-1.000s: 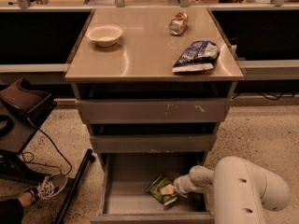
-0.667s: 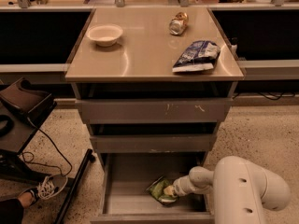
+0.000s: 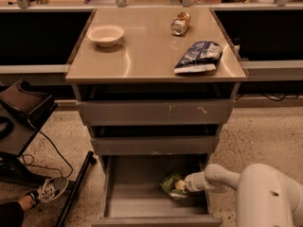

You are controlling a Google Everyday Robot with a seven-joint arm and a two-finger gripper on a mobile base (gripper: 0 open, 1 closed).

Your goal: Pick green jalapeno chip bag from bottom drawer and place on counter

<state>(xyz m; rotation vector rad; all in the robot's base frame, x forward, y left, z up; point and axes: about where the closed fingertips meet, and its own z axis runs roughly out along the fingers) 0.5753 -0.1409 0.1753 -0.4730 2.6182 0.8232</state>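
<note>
- Right, camera view: the robot's bulky white arm point(image 3: 265, 193) reaches in from the lower right, down into the open, deep grey metal bottom drawer point(image 3: 135, 188).
- Its gripper point(image 3: 182, 185) sits low at the drawer's right side, touching the small crinkled green jalapeno chip bag point(image 3: 168, 183). It is shut and has a hold.
- That bag hangs from the gripper in the drawer, right of centre.
- Up top, the smooth tan-beige counter point(image 3: 142, 60) carries a pale round bowl point(image 3: 106, 34) at back left.
- A metal can point(image 3: 180, 23) lies on its side at back right.
- A blue-and-white chip bag point(image 3: 199, 57) rests near the counter's right edge.
- On the speckled floor at lower left, a black-and-white sneaker point(image 3: 45, 191) shows.
</note>
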